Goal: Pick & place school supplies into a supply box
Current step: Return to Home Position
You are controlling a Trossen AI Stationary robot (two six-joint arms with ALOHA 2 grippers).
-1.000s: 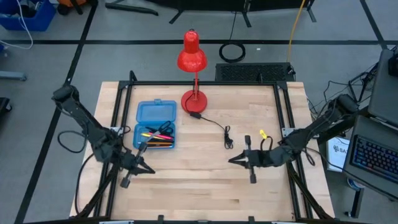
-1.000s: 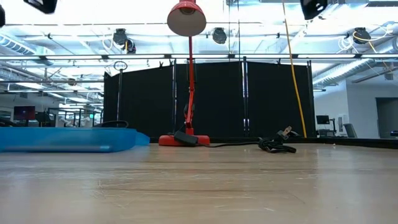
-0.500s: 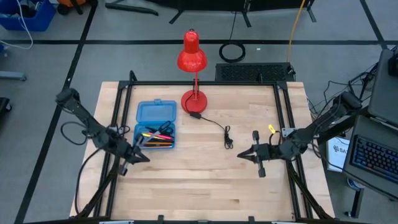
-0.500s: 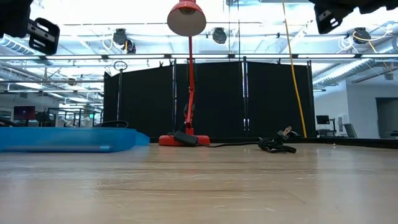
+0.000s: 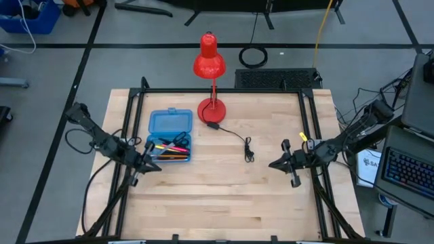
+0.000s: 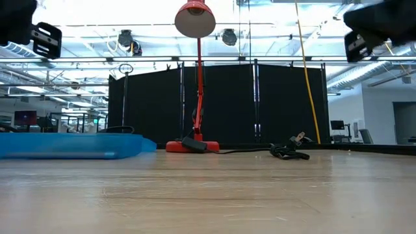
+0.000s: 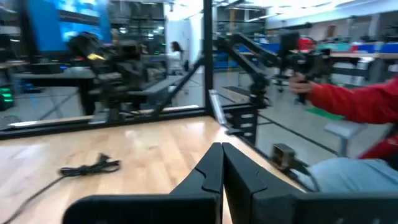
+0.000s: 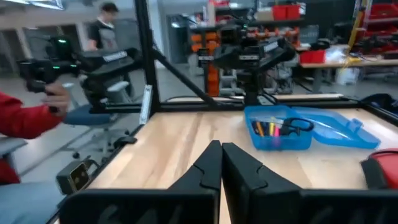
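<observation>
Since the earlier frames both arms had drawn back from the middle of the table. The left gripper had moved toward the left rail and the right gripper toward the right rail, so the bare wood between their fingertips had widened. We judged this a retreat to rest with the packing done, because we saw no supplies lying outside the box.

Each wrist view showed its own jaws clenched tip to tip on nothing, which suits arms that have no more to carry.

The red lamp stood far ahead of both grippers, between them, and its cord trailed nearer to the right jaws than to the left.

The supply box lay open just beyond the left jaws. It was well apart from the right jaws, straight across the table from them. Its lid was folded flat away, so we took it that closing was not part of the job.

Inside the tray lay the pencils and pens side by side, with the scissors on top of them.
</observation>
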